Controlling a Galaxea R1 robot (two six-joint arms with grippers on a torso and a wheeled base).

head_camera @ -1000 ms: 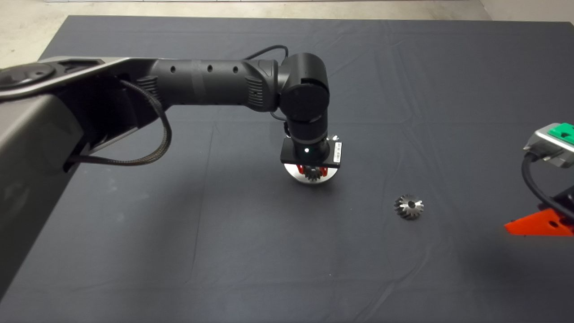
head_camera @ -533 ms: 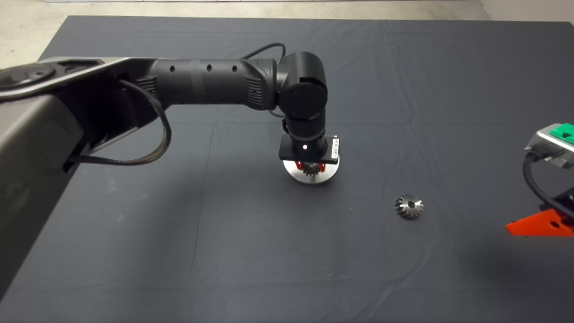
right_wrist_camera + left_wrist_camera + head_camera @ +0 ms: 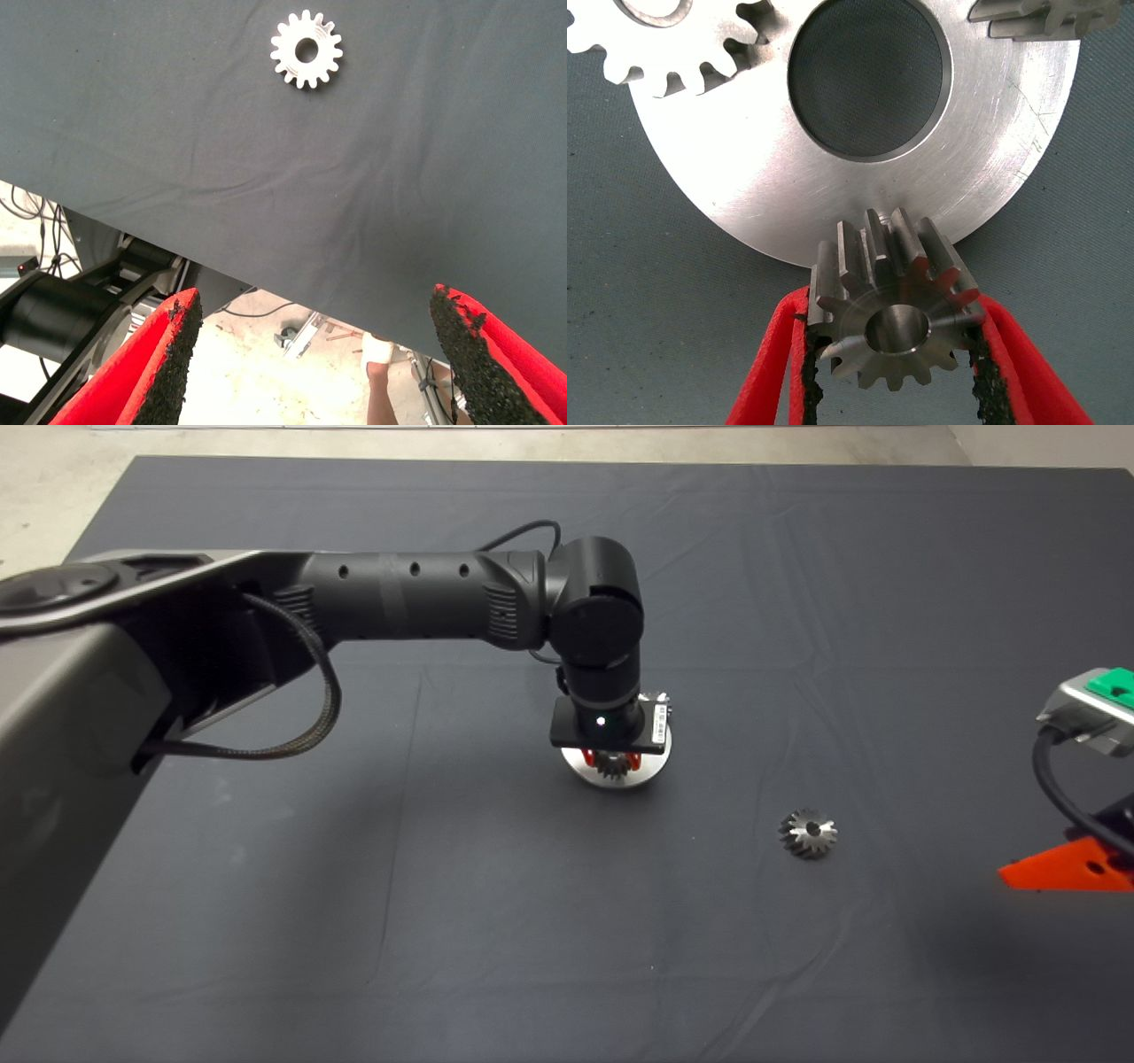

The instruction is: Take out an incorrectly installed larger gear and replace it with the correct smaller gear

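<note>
Your left gripper (image 3: 610, 762) sits at the middle of the head view, clamped on the smaller gear (image 3: 892, 305) over the edge of the round silver plate (image 3: 788, 199). Your right gripper (image 3: 314, 359) waits at the right edge, fingers spread wide. The larger gear (image 3: 808, 833) lies on the counter mat (image 3: 443, 921), right of centre.

Gear (image 3: 808, 833) right of plate (image 3: 657, 760)

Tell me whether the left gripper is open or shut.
Shut on the smaller gear. In the left wrist view, both red fingers of the left gripper press against its toothed sides, over the round metal plate.
</note>
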